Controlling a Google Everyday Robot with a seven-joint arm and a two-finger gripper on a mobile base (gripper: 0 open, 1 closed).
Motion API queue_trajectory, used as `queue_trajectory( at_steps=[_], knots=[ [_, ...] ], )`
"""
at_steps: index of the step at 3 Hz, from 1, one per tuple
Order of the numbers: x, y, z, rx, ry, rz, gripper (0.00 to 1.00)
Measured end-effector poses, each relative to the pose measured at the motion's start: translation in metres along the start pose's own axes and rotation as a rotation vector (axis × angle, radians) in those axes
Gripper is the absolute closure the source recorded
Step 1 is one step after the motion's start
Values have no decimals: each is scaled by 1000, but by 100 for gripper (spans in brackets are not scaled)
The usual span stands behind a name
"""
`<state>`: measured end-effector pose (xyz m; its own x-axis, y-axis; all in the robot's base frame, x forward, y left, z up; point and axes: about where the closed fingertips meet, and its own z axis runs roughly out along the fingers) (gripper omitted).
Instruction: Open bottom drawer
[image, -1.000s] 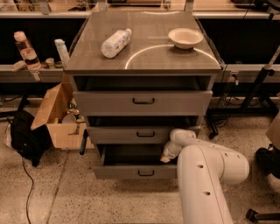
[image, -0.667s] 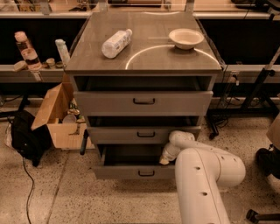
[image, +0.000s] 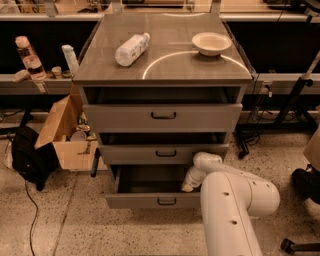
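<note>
Cabinet top (image: 165, 70): grey, glossy, crossed by a curved streak of light. Bottle (image: 132, 48) lay on its side at left rear. Bowl (image: 211, 43) stood upright at right rear, well apart from it. Speckled floor (image: 65, 220) carried the cabinet, with an open box (image: 65, 137) just beside its left side. Black bag (image: 31, 157) sat left of the box, and a thin cable (image: 31, 215) ran forward. Gripper (image: 189, 184) sat inside the bottom drawer (image: 150, 201), at the right end.

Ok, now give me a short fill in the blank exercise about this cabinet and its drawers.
1. The bottom drawer stands ____, its grey inside showing.
2. The robot's hand reaches into that drawer at its ____ end.
3. On the cabinet top, the bottle lies on its ____.
Missing words: open; right; side.
</note>
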<state>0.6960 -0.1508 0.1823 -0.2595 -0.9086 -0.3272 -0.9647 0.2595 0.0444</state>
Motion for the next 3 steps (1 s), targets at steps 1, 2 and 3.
queue_trajectory(
  at_steps=[1,2,3],
  knots=[
    [17,24,-8,-23,-11,12,100],
    [17,24,-8,-24,-11,13,100],
    [32,54,-23,-20,-28,53,100]
  ],
)
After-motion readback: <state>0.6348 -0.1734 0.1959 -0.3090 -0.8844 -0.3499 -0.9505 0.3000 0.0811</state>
